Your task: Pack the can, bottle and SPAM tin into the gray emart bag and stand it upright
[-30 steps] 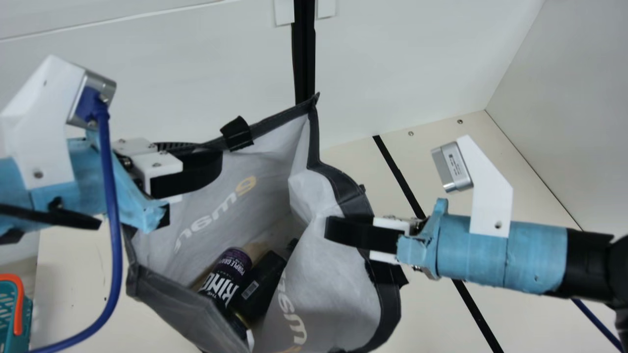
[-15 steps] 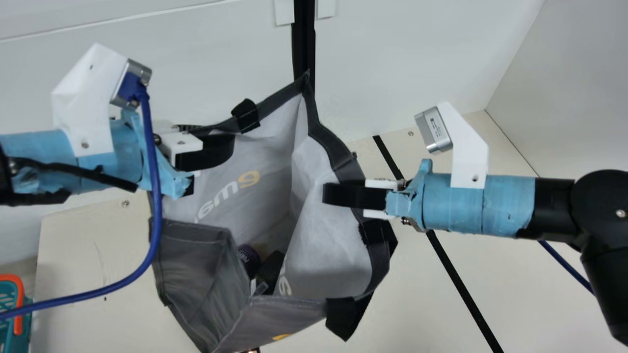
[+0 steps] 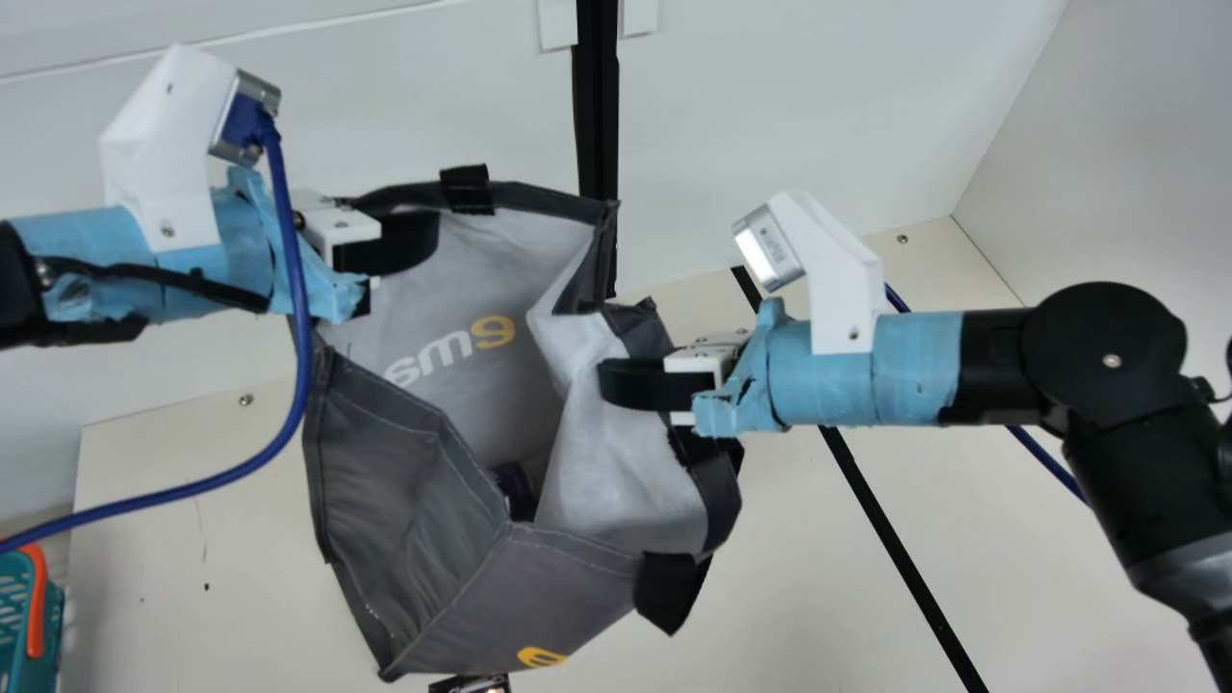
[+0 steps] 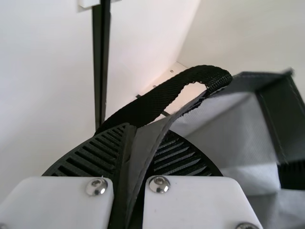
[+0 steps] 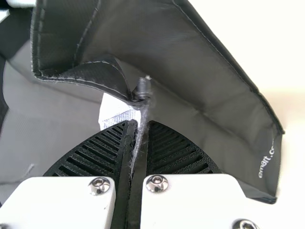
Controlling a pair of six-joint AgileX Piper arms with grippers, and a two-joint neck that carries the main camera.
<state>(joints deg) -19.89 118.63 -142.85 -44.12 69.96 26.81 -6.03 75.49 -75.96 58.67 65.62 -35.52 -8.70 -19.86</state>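
Bag gapes open, dark gray outside, paler inside, with black straps.

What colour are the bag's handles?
The handles are black, showing best in the left wrist view.

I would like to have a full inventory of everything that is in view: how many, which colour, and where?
Bag: one, gray, held open between the arms
Strap sections: several, black, along the bag's rim
Item in the bag: one visible, dark purple, mostly hidden
Basket: one, teal with orange handle, main view's left edge
Item below the bag: one, dark, cut off by the edge
Table: one, cream, underneath
Walls: white, behind
Strips: two, black, on table and wall
Cables: two, blue, by the arms
Wrist cameras: two, silver, on white brackets
Arms: two, black and light blue, either side
Left gripper, right gripper: black, jaws closed on bag fabric
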